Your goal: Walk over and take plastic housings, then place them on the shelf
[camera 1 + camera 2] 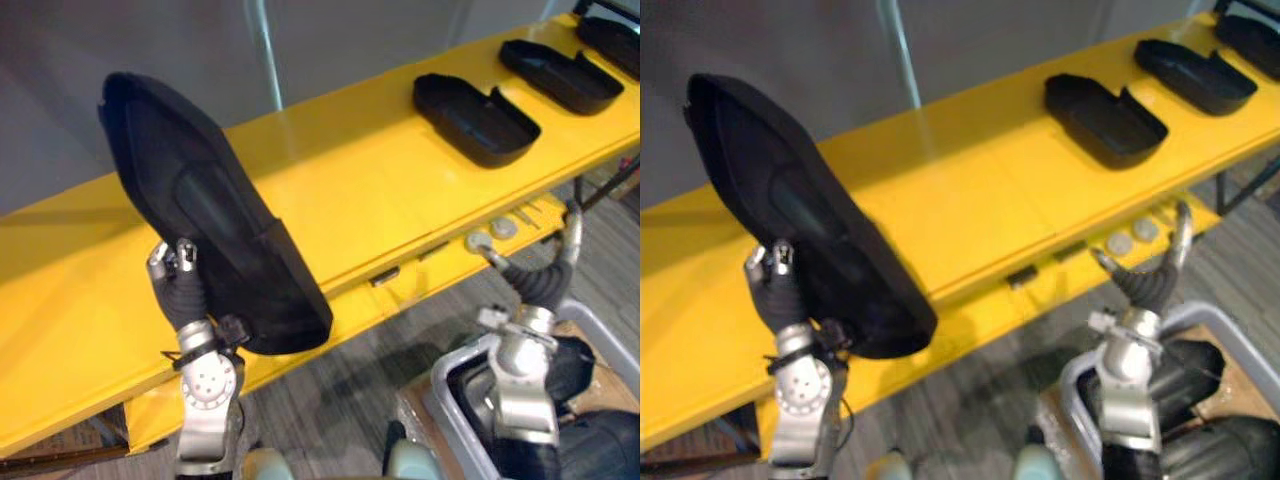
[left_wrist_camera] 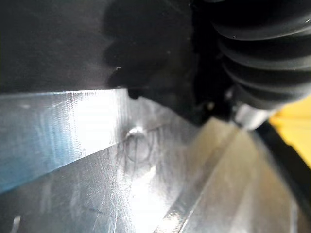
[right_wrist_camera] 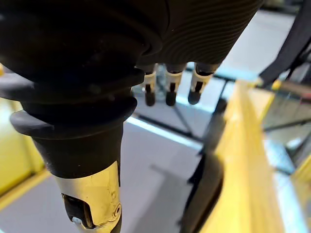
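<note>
A large black plastic housing (image 1: 215, 215) stands tilted on edge above the near left part of the yellow shelf (image 1: 350, 190). My left hand (image 1: 178, 278) grips its left long edge about midway along, thumb on the near face and fingers hidden behind it. In the left wrist view the housing (image 2: 58, 43) shows as a dark surface close by the hand's ribbed cover. My right hand (image 1: 538, 275) is held up high in front of the shelf's near edge, its fingers (image 3: 168, 90) straight and holding nothing.
Three more black housings lie on the shelf toward the far right: one (image 1: 475, 118), a second (image 1: 560, 75) and a third (image 1: 610, 40). A grey bin (image 1: 452, 372) with dark parts sits on the floor at lower right, under my right arm.
</note>
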Tool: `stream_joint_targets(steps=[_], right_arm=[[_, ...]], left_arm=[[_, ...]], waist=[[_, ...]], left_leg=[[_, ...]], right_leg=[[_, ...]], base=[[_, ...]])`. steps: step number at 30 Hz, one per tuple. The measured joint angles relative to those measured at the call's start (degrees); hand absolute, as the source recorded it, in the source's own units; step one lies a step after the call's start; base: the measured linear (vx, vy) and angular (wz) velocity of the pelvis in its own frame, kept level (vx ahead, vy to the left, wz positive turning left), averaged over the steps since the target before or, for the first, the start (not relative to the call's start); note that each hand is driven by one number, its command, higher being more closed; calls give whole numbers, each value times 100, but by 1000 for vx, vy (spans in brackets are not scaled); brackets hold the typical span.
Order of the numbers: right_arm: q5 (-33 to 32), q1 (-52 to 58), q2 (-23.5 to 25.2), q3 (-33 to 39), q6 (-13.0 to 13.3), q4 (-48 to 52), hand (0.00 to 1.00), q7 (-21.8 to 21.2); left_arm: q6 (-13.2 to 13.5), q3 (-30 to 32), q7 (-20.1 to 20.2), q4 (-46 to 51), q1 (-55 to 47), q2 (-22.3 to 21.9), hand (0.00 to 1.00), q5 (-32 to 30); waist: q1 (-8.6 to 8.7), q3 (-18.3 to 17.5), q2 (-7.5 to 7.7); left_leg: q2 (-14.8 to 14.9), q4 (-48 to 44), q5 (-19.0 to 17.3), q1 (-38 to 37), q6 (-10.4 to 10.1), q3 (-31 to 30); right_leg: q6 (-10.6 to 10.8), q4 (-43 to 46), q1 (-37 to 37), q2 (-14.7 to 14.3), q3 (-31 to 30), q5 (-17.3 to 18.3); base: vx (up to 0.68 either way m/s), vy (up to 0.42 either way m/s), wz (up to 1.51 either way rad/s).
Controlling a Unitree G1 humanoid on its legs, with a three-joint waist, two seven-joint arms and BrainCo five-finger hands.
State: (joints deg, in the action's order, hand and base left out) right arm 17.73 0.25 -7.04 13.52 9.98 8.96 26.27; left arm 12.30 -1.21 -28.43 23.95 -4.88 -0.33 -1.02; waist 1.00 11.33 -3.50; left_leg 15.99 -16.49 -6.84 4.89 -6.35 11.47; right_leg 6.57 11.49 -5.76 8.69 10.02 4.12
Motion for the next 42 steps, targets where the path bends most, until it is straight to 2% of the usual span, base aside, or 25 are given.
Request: stream_joint_targets(steps=[1,3,4,5,7,8,9,11,13,14,15,19,21,23,24,26,27,29,32,37,42], right_arm=[[6,4,38,-12,-6,49,0,-16],[19,36,114,-64,-9,217,0,-81],[17,76,221,-62,-8,342,0,-139],[-6,123,338,-60,-2,412,0,-163],[-9,171,453,-68,3,412,0,-228],[-9,202,513,-75,14,418,0,-295],[-10,214,512,-75,15,431,0,-324],[-35,278,507,-73,19,640,0,-475],[-140,359,466,-48,36,836,0,-541],[-197,412,412,5,60,907,0,-621],[-257,414,380,5,71,911,0,-640],[-450,577,291,-13,93,936,0,-765],[-504,600,291,-28,92,940,0,-783],[-575,592,288,-64,92,942,0,-796],[-575,583,287,-90,93,942,0,-798],[-605,578,286,-193,100,1029,0,-871],[-640,578,285,-217,100,1054,0,-875],[-697,548,286,-336,105,1099,0,-915],[-802,696,289,-429,105,1177,0,-1042],[-802,1166,292,-734,104,1490,0,-1138],[-798,1450,292,-932,105,1560,0,-1139]], left_arm=[[1,14,-1,79,62,-5,100,-11],[-21,14,7,72,142,-3,100,-29],[-35,51,20,49,190,4,100,-117],[-60,109,26,-65,272,30,100,-173],[-179,225,56,-277,419,164,100,-194],[-321,429,75,-559,659,409,100,-248],[-377,519,87,-687,787,512,100,-280],[-552,899,129,-1191,1339,1014,100,-400],[-667,1003,175,-1567,1837,1419,100,-396],[-753,995,241,-2060,2478,1895,100,-344],[-766,974,260,-2278,2738,2095,100,-327],[-947,346,485,-3858,5042,3357,100,139],[-979,-41,548,-4436,5855,3657,100,288],[-991,-756,758,-5574,7141,3972,100,511],[-990,-859,787,-5776,7325,4019,100,530],[-1045,-1266,1044,-7126,8264,4090,100,779],[-1085,-1338,1119,-7425,8417,4097,100,827],[-1274,-1447,1358,-8363,8735,4192,100,997],[-1524,-1528,1620,-8935,8807,4304,100,1007],[-1700,-1471,1691,-9145,8809,4305,100,1008],[-1780,-928,1681,-9134,8810,4298,100,1020]], waist=[[-22,-22,-36],[-26,-23,-35],[-31,-23,-24],[-39,-29,22],[-48,-63,133],[-44,-101,212],[-41,-113,234],[-46,-122,253],[-22,-122,252],[-14,-128,265],[-5,-130,269],[178,-99,322],[281,-89,341],[430,-25,421],[467,-8,433],[646,177,474],[662,220,475],[783,436,464],[852,663,455],[952,828,463],[946,957,451]], left_leg=[[-98,236,0,-148,-1,-181],[-175,391,-61,-211,-94,-162],[-198,475,-139,-253,-211,-151],[-256,541,-189,-302,-288,-148],[-359,615,-192,-384,-292,-77],[-425,615,-211,-417,-292,34],[-445,616,-217,-423,-295,64],[-469,616,-243,-494,-311,295],[-470,598,-259,-487,-321,365],[-468,597,-261,-482,-325,444],[-467,593,-263,-477,-328,491],[-465,512,-256,-260,-339,504],[-465,497,-256,-208,-339,496],[-466,484,-256,-175,-339,491],[-466,483,-256,-177,-339,491],[-467,478,-256,-182,-339,505],[-468,479,-256,-178,-339,522],[-468,481,-256,-181,-339,642],[-461,497,-256,-156,-339,761],[-451,477,-256,-90,-340,845],[-404,362,-259,-93,-343,1031]], right_leg=[[42,-24,-27,-14,-59,-43],[104,-183,-11,29,-85,-209],[143,-321,14,38,-110,-316],[210,-473,69,75,-151,-416],[263,-663,130,153,-236,-558],[309,-853,184,203,-288,-680],[319,-916,190,214,-333,-733],[318,-1135,180,213,-545,-924],[322,-1250,166,208,-596,-1022],[291,-1319,115,190,-696,-1098],[276,-1326,76,186,-734,-1110],[277,-1336,-160,171,-848,-1223],[267,-1333,-204,169,-862,-1241],[264,-1333,-248,170,-871,-1247],[264,-1340,-249,170,-876,-1247],[270,-1355,-265,169,-921,-1252],[276,-1355,-291,166,-956,-1259],[285,-1385,-369,157,-1064,-1307],[271,-1394,-517,122,-1239,-1359],[264,-1392,-669,97,-1362,-1379],[253,-1247,-838,36,-1508,-1372]], base=[[-21,44,-13],[-46,102,-12],[-57,166,-13],[-71,199,-16],[-77,154,-21],[-77,97,-25],[-94,90,-37],[-81,44,-46],[-76,7,-34],[-73,-6,-33],[-70,-7,-31],[-38,-7,-10],[-3,-3,-4],[7,1,-2],[12,-4,-8],[2,-5,-9],[-13,-7,-19],[-18,-9,-25],[-10,-18,-27],[8,-21,-14],[0,-24,-20]])
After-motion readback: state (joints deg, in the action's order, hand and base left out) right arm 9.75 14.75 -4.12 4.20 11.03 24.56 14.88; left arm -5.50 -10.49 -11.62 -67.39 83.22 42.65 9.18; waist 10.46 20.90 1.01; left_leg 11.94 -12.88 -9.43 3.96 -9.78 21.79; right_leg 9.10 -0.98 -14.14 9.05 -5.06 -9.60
